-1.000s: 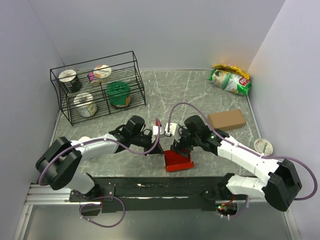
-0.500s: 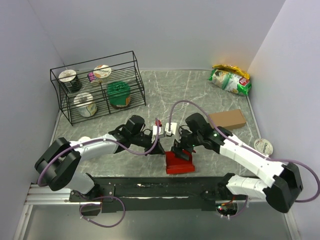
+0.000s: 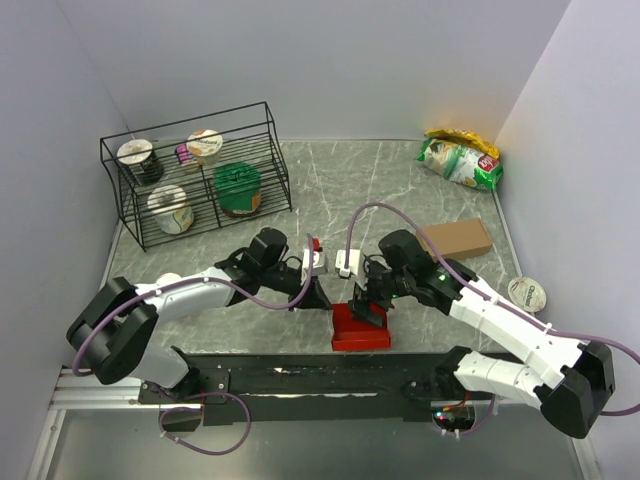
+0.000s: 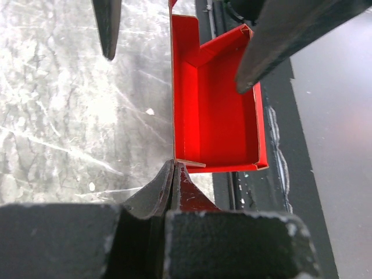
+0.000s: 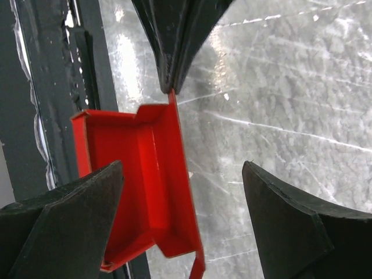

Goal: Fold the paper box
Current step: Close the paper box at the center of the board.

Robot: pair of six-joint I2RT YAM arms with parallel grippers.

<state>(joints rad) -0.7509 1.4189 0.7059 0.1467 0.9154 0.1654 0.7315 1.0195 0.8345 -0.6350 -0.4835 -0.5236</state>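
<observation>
The paper box (image 3: 360, 330) is a bright red open tray with raised walls, held up over the table's near edge. My left gripper (image 3: 318, 294) is shut on the upright left wall of the paper box (image 4: 218, 110); in the left wrist view its closed tips (image 4: 173, 166) pinch the wall's near end. My right gripper (image 3: 368, 300) hovers open over the box. In the right wrist view its fingers (image 5: 75, 215) straddle the same wall of the paper box (image 5: 145, 174), one over the box's inside and one over the bare table, touching nothing.
A wire rack (image 3: 195, 175) with several cups stands at the back left. A brown cardboard box (image 3: 453, 240), a snack bag (image 3: 460, 160) and a round lid (image 3: 526, 292) lie on the right. The black rail (image 3: 300, 375) runs just below the red box.
My right gripper has spread its fingers wider above the box and risen slightly. The left gripper has kept its pinch on the wall, and the box has moved a little toward the rail.
</observation>
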